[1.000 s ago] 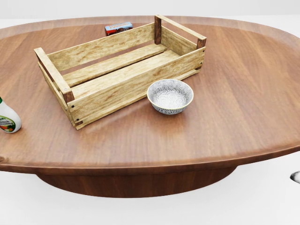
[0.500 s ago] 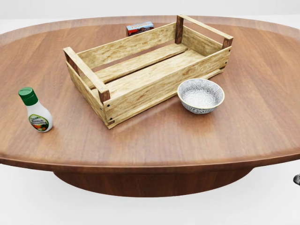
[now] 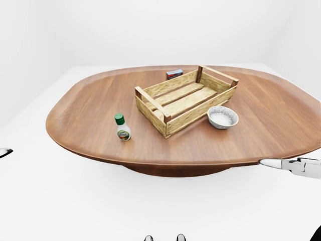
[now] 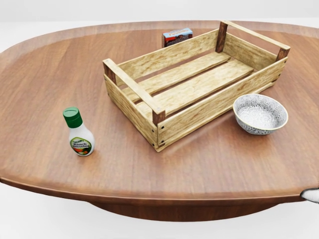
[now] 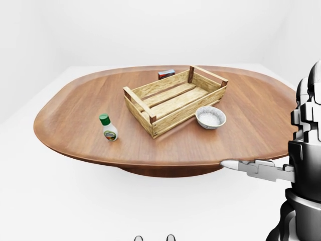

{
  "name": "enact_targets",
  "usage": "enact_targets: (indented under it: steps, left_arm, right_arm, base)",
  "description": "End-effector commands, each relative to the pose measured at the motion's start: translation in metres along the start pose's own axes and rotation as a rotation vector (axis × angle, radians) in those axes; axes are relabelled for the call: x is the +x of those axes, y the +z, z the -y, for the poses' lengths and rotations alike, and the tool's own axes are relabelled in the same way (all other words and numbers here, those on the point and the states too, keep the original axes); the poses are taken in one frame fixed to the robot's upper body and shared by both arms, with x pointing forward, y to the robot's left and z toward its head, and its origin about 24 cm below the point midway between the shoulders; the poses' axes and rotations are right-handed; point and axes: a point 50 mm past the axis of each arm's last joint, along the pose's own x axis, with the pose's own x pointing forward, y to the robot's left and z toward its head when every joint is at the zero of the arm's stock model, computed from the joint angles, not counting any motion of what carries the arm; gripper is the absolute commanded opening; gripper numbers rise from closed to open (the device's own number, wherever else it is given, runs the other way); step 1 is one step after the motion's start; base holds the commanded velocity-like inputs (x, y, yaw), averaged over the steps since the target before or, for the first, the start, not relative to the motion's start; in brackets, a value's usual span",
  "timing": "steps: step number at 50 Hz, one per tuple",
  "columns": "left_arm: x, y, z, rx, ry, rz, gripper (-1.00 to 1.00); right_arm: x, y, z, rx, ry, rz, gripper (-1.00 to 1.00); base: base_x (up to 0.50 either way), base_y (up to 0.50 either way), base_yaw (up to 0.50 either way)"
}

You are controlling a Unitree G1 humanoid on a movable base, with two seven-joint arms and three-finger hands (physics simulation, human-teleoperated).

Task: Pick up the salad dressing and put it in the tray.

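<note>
The salad dressing [image 4: 79, 133] is a small white bottle with a green cap. It stands upright on the wooden table [image 4: 45, 79], left of the tray in the head view. The tray [image 4: 214, 107] is an empty slatted wooden crate lying at an angle in the middle of the table. My right hand [image 5: 235, 164] reaches in from the right below the table's near edge, fingers stretched out and empty, far from the bottle. Only a sliver of my left hand [image 3: 4, 152] shows at the left edge of the left-eye view.
A patterned grey bowl [image 4: 260, 113] sits just right of the tray's near corner. A small red and blue box [image 4: 177, 36] lies beyond the tray near the table's top edge. The table's near rim [image 3: 190, 161] stands between my hands and the objects.
The whole picture has shifted right and grown a little, so the camera has moved left and closer. The bottle has come from the left edge into full view. Nothing on the table moved.
</note>
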Motion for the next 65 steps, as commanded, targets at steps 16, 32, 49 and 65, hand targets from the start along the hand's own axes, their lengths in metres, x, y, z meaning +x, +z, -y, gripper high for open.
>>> enact_targets:
  steps: [16,32,49,65]
  left_arm:
    - [-0.001,-0.005,0.0,0.005,-0.002,-0.021,1.0]
    - [-0.002,-0.013,0.002,0.004,-0.011,-0.055,1.0]
    - [-0.003,-0.014,0.004,0.004,-0.018,-0.059,1.0]
    - [-0.003,-0.015,0.003,0.001,-0.022,-0.065,1.0]
  right_arm:
    - [-0.001,-0.003,-0.003,0.014,0.033,-0.016,1.0]
    - [-0.003,0.018,0.012,0.163,-0.017,0.133,1.0]
    - [-0.003,0.016,0.01,0.173,-0.012,0.125,1.0]
    - [-0.004,0.008,0.006,0.174,-0.001,0.081,1.0]
  base:
    - [0.41,0.36,0.0]
    - [0.49,0.05,0.0]
    - [0.5,0.0,0.0]
    - [0.5,-0.04,0.0]
